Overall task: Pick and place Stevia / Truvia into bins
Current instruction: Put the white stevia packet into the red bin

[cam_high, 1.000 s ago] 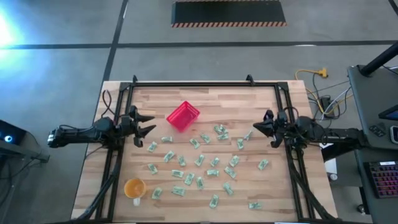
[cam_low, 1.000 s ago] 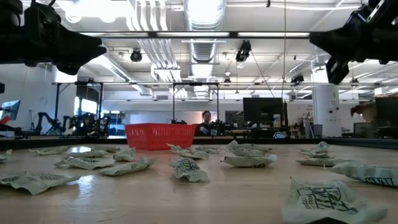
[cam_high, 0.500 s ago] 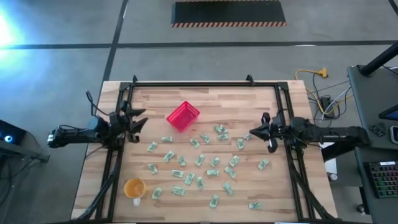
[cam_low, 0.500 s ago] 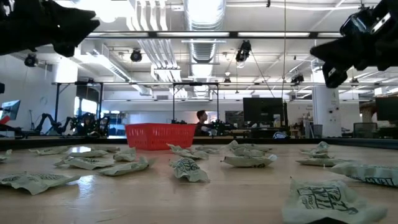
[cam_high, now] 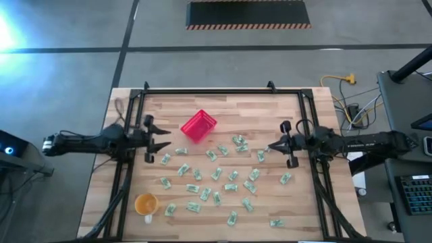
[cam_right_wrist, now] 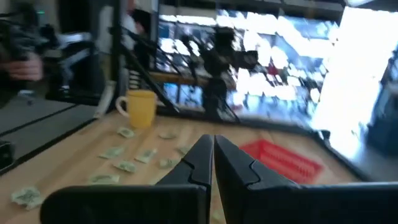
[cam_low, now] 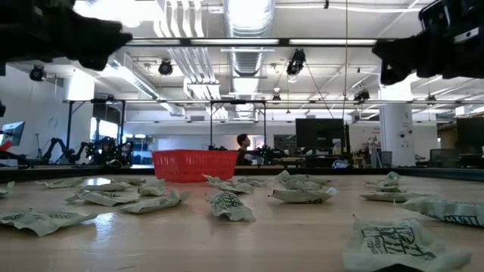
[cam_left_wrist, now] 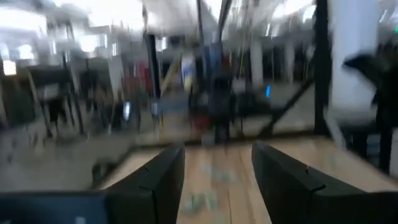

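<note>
Left arm: the left gripper [cam_high: 158, 138] sits at the left edge of the surface [cam_high: 223, 104], up in the air. Its jaws are partly open, with nothing between them. Half a second ago the arm was pulled back more; now it has reached in a little toward the packets.

Right arm: the right gripper [cam_high: 271, 146] is at the right side, also up in the air. Its jaws are pressed together and hold nothing. It has slid inward over the last second, and its tip is now just beside the nearest packets.

Packets: the Stevia / Truvia packets [cam_high: 216, 174] lie spread over the middle and front of the surface. None of them has moved.

Red basket: the red basket [cam_high: 198, 126] stands toward the back, left of the middle. I see no packet in it. It has not moved.

Orange cup: the orange cup [cam_high: 146, 203] stands at the front left corner, among a few packets.

Person: a person [cam_low: 243, 148] stands far off in the room, behind the basket.

What it means: both arms are only getting closer. No packet is picked up yet, so the job looks like it is just starting.
</note>
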